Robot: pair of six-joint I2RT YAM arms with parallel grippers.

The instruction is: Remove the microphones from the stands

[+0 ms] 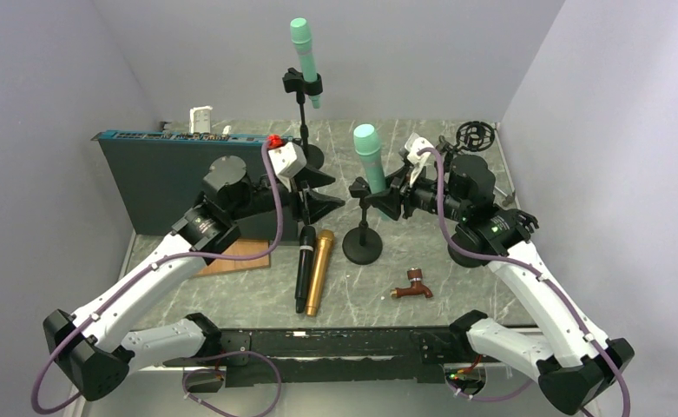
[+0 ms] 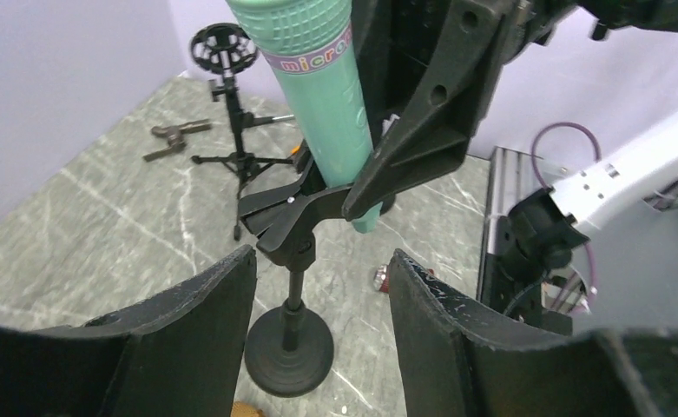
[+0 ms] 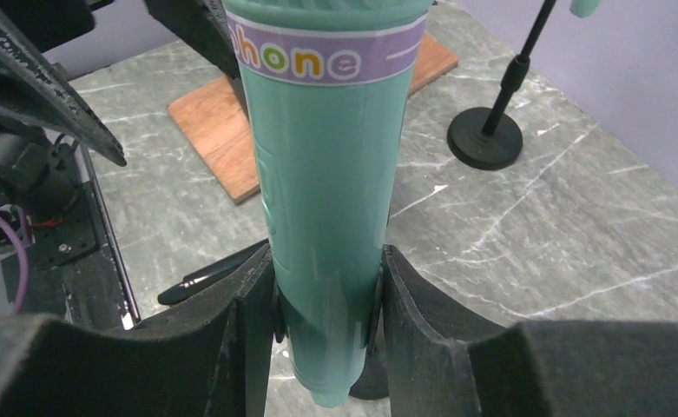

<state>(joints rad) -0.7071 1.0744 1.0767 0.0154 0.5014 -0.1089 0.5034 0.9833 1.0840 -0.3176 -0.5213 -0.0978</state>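
Grey marble counter, lavender walls. Left fingers stand apart, gripping nothing; the stand lies beyond them, unbraced. Near the counter's centre the microphone sits in the stand's clip, long axis near-vertical, head up. Right fingers clamp its lower body. Risk: clip friction could lift or topple the stand during extraction.

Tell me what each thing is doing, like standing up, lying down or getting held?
Near green microphone, upright, gripped.
Right tool, shut on that microphone.
Left tool, open, empty.
Far green microphone, upright on its stand.
Black microphone, lying flat.
Gold microphone, lying flat beside it.
Brown tap, lying on the table.
Shock-mount stand, standing, empty.
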